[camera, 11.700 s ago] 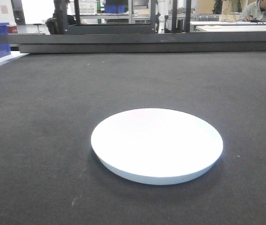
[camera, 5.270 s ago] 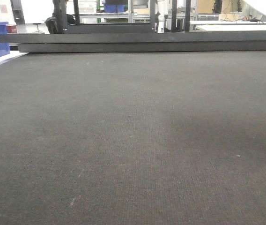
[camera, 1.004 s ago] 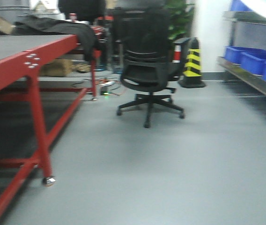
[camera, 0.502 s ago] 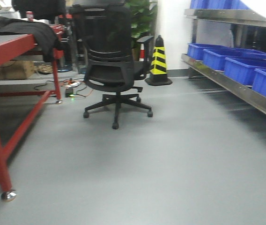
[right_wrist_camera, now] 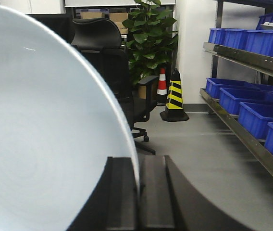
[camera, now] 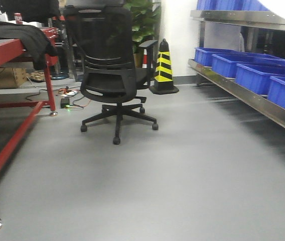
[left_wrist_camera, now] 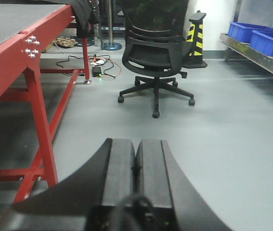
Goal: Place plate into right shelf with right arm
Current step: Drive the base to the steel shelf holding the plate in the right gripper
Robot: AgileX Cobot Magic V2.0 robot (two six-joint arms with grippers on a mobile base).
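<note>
Ahead and right of the jaws, the right shelf (right_wrist_camera: 244, 57) with its blue bins (right_wrist_camera: 254, 118) had swung further into view than a second earlier, the red-framed table (camera: 2, 54) sliding off left (the base was evidently turning toward it). The plate (right_wrist_camera: 45, 134) stood on edge in the right gripper (right_wrist_camera: 139, 166), jaws pinched on its rim, well apart from the rails; placing remained ahead. The left gripper (left_wrist_camera: 136, 144) was closed, empty.

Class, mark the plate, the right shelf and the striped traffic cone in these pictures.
plate (right_wrist_camera: 45, 134): right wrist view, on its glossy white face.
right shelf (camera: 253, 102): front-facing view, on the lower steel rail.
traffic cone (camera: 163, 68): front-facing view, on its striped body.
</note>
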